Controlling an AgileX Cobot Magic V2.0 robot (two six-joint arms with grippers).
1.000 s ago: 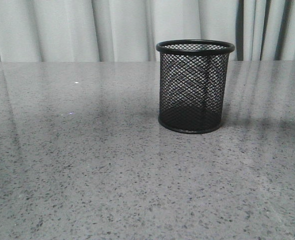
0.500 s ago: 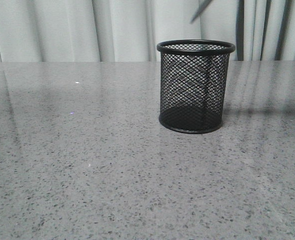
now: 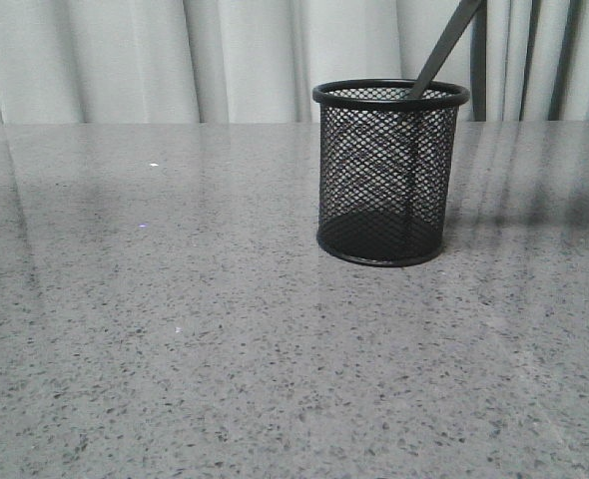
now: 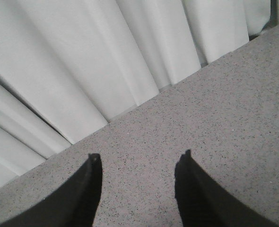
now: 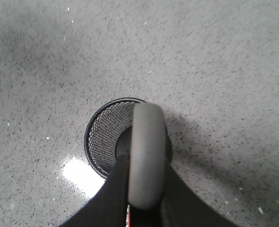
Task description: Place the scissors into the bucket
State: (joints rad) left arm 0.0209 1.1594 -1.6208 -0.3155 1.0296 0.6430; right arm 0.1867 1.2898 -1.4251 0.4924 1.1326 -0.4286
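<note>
- The bucket (image 3: 391,173) stands upright on the grey speckled table (image 3: 175,349), right of centre in the front view, in front of pale curtains (image 3: 225,60).
- The scissors (image 3: 441,48) come down from the top edge of that view, slanting toward the lower left; the blade tip is at the bucket's rim, just inside the mouth.
- Only the dark blades show in the front view; the handles are cut off above the frame.
- In the right wrist view, a grey handle loop (image 5: 146,156) fills the lower centre, with the bucket (image 5: 106,137) straight below it, its mesh wall and round rim visible.
- The right gripper (image 5: 142,208) is clamped on the scissors, its dark fingers (image 5: 111,198) pressed against either side of the handle at the bottom edge.
- A bright glare spot lies on the table at lower left of that view, beside the bucket.
- The left gripper (image 4: 138,189) has its fingers (image 4: 85,189) spread apart with nothing between them, over bare table near the curtains.
</note>
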